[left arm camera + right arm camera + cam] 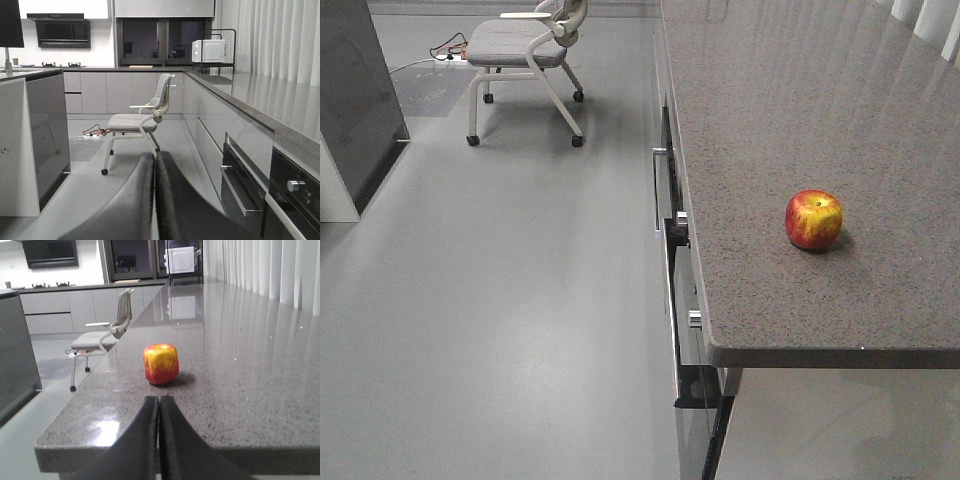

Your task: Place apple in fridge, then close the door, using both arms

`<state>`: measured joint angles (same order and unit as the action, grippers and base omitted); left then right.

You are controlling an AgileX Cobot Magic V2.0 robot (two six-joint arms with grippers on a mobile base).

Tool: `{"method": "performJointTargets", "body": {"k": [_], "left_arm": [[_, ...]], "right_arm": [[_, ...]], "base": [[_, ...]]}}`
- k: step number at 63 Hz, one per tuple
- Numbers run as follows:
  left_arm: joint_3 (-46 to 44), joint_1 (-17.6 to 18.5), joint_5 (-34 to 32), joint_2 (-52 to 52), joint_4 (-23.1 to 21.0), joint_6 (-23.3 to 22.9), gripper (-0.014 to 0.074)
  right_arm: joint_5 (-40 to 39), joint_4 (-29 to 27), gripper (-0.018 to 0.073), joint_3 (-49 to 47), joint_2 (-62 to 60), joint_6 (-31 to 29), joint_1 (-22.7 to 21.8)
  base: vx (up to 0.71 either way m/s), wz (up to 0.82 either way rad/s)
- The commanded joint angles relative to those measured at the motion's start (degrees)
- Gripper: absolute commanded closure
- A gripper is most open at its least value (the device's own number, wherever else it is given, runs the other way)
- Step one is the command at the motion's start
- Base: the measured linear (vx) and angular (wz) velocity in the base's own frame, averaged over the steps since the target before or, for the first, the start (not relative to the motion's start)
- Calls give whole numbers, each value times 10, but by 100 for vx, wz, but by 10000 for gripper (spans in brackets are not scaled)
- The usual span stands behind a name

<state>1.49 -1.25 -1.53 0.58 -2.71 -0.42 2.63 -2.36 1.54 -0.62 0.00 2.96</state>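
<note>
- The right gripper (pixel 159 402) had its two black fingers pressed flat together, gripping nothing, well above and short of the near edge of the countertop (pixel 240 370) and aimed straight at the fruit.
- The left gripper (pixel 154 157) was likewise closed and empty, hanging out over the floor beside the cabinets, pointed down the aisle.
- The apple (pixel 161 363) sat upright on the speckled grey countertop, near its front corner, ahead of the right gripper and apart from it; nothing touched it.
- The step in hand looked to be the pick-up, not yet begun. To do it well, the right fingers would have needed to spread wider than the apple before advancing, then come in level at its widest part, one finger on each side. Closed fingers would only nudge a round, glossy fruit, and it could roll toward the counter edge.
- Closing gently and squarely seemed wise, since a smooth skin slips under an off-centre pinch.
- No fridge or door could be made out in any view, so carrying would follow only after a secure lift.
- Count: two grippers, one apple, one wheeled chair (pixel 137 122) in the aisle, one white microwave (pixel 207 50) at the far end, one dark-sided island (pixel 47 140) on the left.
</note>
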Motion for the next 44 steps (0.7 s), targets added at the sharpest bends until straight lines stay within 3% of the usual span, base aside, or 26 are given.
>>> {"method": "performJointTargets", "body": {"k": [1,11,44], "left_arm": [[12,-1,-39,9,-4,-6,603],[12,-1,-39,9,-4,-6,603],[12,-1,-39,9,-4,-6,603]], "right_arm": [[-73,0,563,4,-5,0,-1],[-42,4,563,-65,6,0,-1],[279,24,563,-379,247,0,-1]], "base": [[0,0],[0,0],[0,0]]}}
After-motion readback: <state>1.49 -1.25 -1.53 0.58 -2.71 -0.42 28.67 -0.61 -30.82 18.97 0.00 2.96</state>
